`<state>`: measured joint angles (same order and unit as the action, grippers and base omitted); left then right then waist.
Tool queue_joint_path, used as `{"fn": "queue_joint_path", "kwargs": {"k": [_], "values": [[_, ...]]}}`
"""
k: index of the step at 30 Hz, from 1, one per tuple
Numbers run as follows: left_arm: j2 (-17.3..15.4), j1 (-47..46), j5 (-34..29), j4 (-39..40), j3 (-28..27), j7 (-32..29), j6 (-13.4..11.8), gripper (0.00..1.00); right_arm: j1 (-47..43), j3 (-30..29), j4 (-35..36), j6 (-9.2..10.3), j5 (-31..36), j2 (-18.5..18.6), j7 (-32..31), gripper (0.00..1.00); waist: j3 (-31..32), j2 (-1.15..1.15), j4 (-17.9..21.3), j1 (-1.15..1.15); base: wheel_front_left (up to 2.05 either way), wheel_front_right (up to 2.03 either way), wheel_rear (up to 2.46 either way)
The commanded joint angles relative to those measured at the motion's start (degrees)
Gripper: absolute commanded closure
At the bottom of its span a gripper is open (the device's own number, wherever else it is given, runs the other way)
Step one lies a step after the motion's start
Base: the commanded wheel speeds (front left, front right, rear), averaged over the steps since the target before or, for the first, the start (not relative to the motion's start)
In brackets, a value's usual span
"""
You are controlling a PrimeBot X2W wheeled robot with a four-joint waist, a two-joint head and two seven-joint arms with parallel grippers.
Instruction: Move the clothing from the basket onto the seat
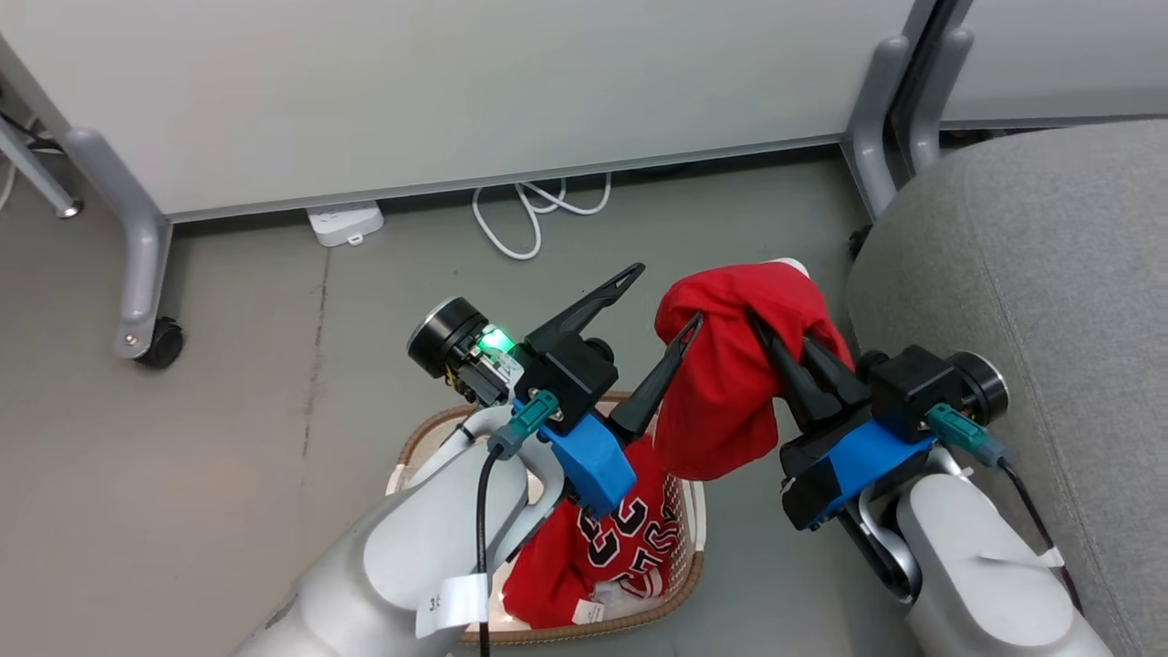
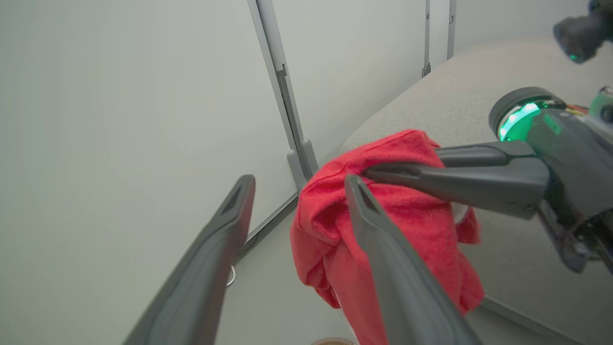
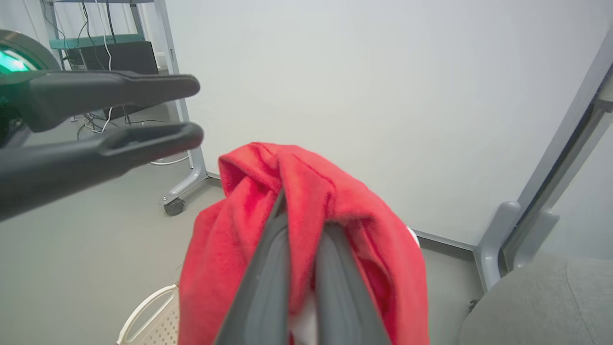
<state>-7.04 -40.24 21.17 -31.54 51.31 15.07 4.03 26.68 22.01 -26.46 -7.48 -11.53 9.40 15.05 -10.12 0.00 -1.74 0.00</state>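
Step in hand: the first garment's carry, as I judge it; it is out of the basket but not yet on the seat.
Left tool: fingers spread wide and gripping nothing, with one fingertip at the plain garment's left edge.
Basket: on the floor, partly under the left arm.
Jersey: crumpled inside the basket, its black-and-white lettering showing.
Plain red garment: bunched and hanging in the air, just right of the basket and near the seat's edge but not touching it.
Right tool: fingers pinched shut on the plain garment's upper folds, carrying all of it.
Seat: at the far right; no clothing lies on the part in view.
Next move: probably swing the right tool over the cushion, high enough for the hanging cloth to clear the edge, then open. The left fingertip must not snag.
Count: two garments, one held and one in the basket; one basket; one seat; two tools.
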Motion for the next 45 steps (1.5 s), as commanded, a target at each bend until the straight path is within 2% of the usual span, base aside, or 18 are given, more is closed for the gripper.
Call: {"fn": "queue_joint_path", "kwargs": {"k": [1, 17, 29, 37, 45], "values": [[-0.2, -0.7, -0.2, 0.3, 0.0, 0.2, 0.1, 0.00, -0.7, -0.7, 0.8, -0.02, 0.7, 0.3, 0.2, 1.00, -1.4, 0.00, 1.8, 0.00, 0.00, 0.00, 0.00], [-0.3, -1.9, -2.1, 2.2, 1.6, 0.2, 1.4, 0.00, -2.8, -12.0, 6.2, -0.02, 2.9, 1.2, 0.2, 1.00, -6.8, 0.00, 12.2, 0.00, 0.00, 0.00, 0.00], [-0.9, -2.0, -3.1, 2.4, 3.7, 0.2, 2.3, 0.00, -6.2, -17.6, 9.3, -0.02, 3.5, -1.6, 0.2, 1.00, -9.2, 0.00, 19.7, 0.00, 0.00, 0.00, 0.00], [-0.5, -2.2, -3.1, 2.3, 4.9, 0.2, 2.7, 0.00, -9.7, -20.6, 10.8, -0.03, 3.7, -3.0, 0.2, 1.00, -9.6, 0.00, 22.1, 0.00, 0.00, 0.00, 0.00], [-0.4, -1.9, -3.1, 2.7, 5.1, 0.2, 2.9, 0.00, -11.7, -21.8, 11.5, -0.02, 3.7, -3.8, 0.2, 1.00, -9.8, 0.00, 22.6, 0.00, 0.00, 0.00, 0.00]]}}
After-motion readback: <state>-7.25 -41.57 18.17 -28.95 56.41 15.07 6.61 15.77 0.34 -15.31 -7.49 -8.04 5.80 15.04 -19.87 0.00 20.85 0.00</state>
